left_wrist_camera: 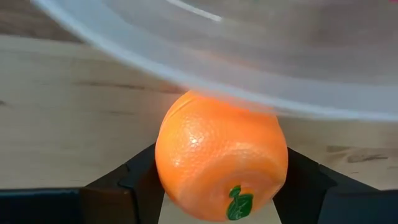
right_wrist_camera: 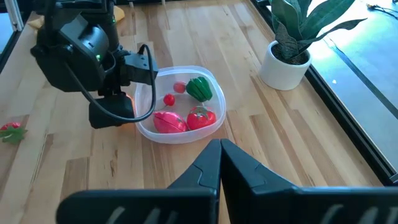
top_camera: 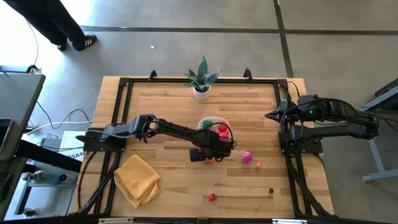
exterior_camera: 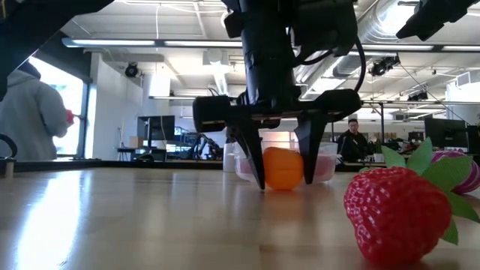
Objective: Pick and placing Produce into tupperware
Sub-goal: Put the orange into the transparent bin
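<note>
The left gripper (exterior_camera: pixel 283 180) has its two dark fingers (exterior_camera: pixel 251 161) pressed on each side of a toy orange (left_wrist_camera: pixel 221 158), which sits on the table (top_camera: pixel 174 186) right beside the clear tub (right_wrist_camera: pixel 180 134). From above, the gripper hides most of the orange. The tub holds a green piece (right_wrist_camera: pixel 199 88), a pink piece (right_wrist_camera: pixel 168 122) and red pieces (right_wrist_camera: pixel 200 118); its near side is hidden by the arm. A strawberry (exterior_camera: pixel 397 214) lies close to the low camera, with a striped magenta piece (exterior_camera: pixel 461 169) half hidden behind it. The right gripper (right_wrist_camera: pixel 221 155) waits at the table's right edge, fingers together.
</note>
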